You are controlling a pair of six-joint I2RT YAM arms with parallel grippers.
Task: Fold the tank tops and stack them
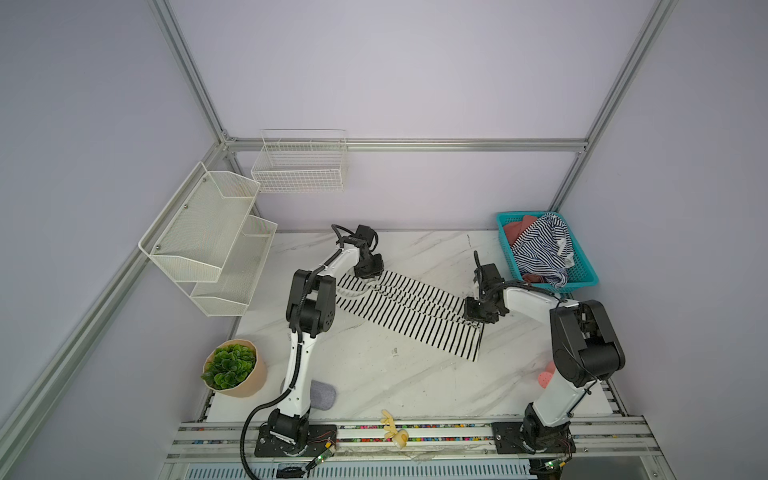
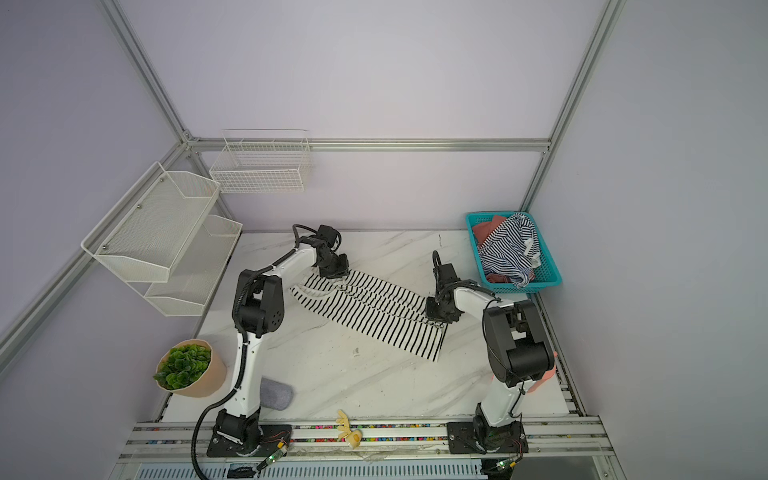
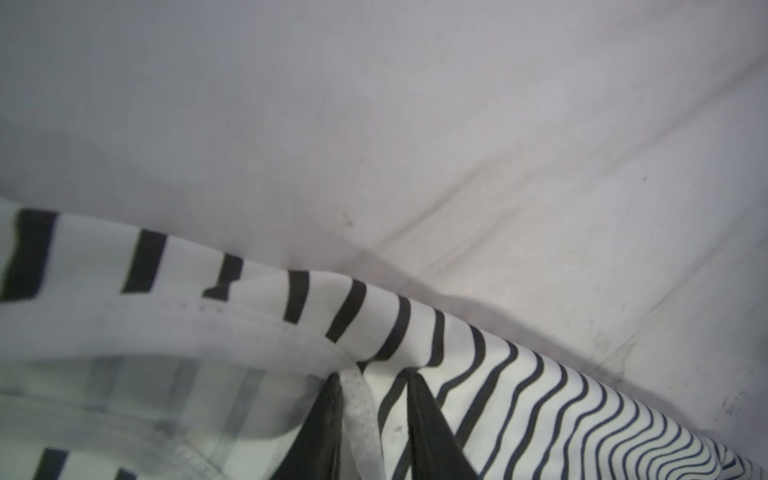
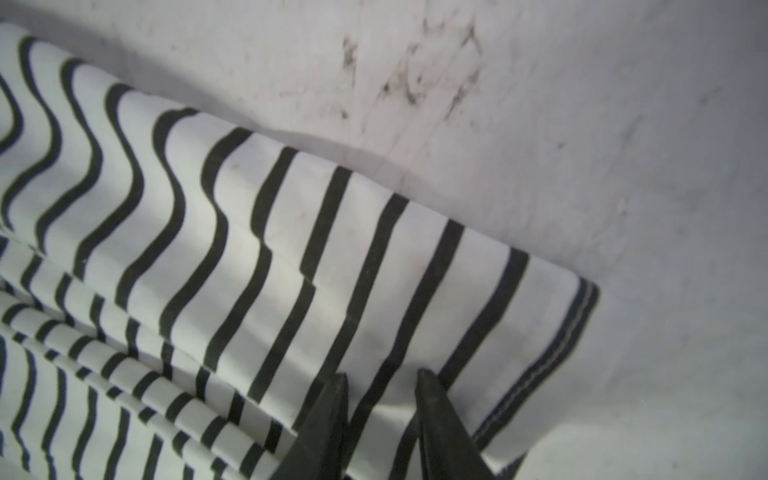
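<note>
The white tank top (image 1: 415, 316) (image 2: 374, 311) with wide black stripes lies folded lengthwise in a long band slanting across the marble table. My left gripper (image 1: 368, 276) (image 2: 332, 274) is at its far-left strap end. In the left wrist view its fingers stand apart with striped cloth and white trim between them. My right gripper (image 1: 478, 318) (image 2: 438, 318) sits on the hem end at the right. In the right wrist view its jaws (image 4: 380, 374) stand apart with the cloth lying loose between them. The navy-and-white striped tank top (image 1: 540, 249) (image 2: 509, 249) lies crumpled in the teal basket (image 1: 582, 282) (image 2: 548, 282).
Reddish cloth (image 1: 515, 230) also lies in the basket. At the left stand a potted plant (image 1: 232, 368), a grey pad (image 1: 322, 395) and white mesh shelves (image 1: 216, 237). A wire basket (image 1: 301, 166) hangs on the back wall. A yellow toy (image 1: 392, 428) lies at the front rail.
</note>
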